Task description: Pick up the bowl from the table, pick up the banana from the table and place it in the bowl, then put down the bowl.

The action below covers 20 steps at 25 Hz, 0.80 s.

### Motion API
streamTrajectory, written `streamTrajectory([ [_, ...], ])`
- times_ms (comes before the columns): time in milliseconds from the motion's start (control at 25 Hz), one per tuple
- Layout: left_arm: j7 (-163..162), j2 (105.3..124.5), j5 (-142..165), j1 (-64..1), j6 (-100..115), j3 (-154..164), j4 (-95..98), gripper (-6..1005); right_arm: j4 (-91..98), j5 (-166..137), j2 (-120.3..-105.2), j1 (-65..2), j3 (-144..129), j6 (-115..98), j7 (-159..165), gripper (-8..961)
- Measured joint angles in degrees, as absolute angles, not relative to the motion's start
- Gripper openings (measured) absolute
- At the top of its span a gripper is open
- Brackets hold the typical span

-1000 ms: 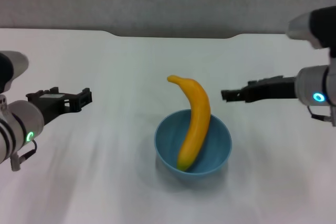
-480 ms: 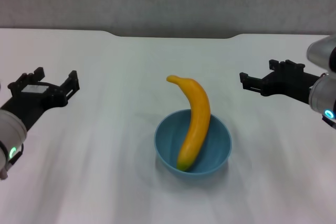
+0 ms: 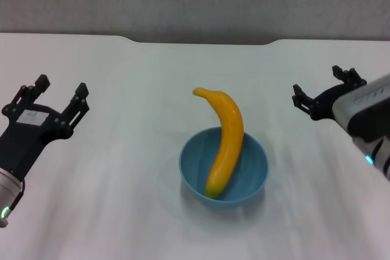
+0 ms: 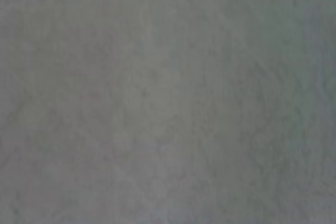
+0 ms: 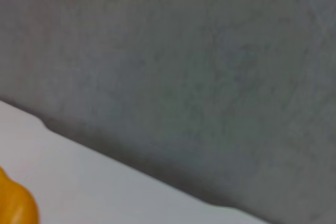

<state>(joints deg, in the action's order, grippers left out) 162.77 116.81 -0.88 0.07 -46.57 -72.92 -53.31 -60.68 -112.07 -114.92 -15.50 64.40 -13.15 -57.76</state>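
Grippers flanked the finished work: the left gripper (image 3: 56,103) hung with jaws spread wide and empty, well apart from the one bowl (image 3: 224,165), which sat on the table (image 3: 134,211) with the one banana (image 3: 223,142) leaning inside, stem over the far rim. The right gripper (image 3: 329,92) likewise stood open, holding nothing. Nothing appeared left to do.
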Motion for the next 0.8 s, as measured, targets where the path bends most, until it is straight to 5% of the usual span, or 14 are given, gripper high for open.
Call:
streamTrajectory([
  [440,162.7,116.82,-6.2,-7.8,-51.7,-73.1,-38.0,745,-33.1,-120.8,-115.13,-25.9,35.6,-55.4,-24.5,886],
  [800,161.8,116.84,-8.0,-10.4,-53.4,-73.1,-33.2,744,-22.7,-123.1,-115.24,-27.2,33.6,-65.6,-5.2,882],
])
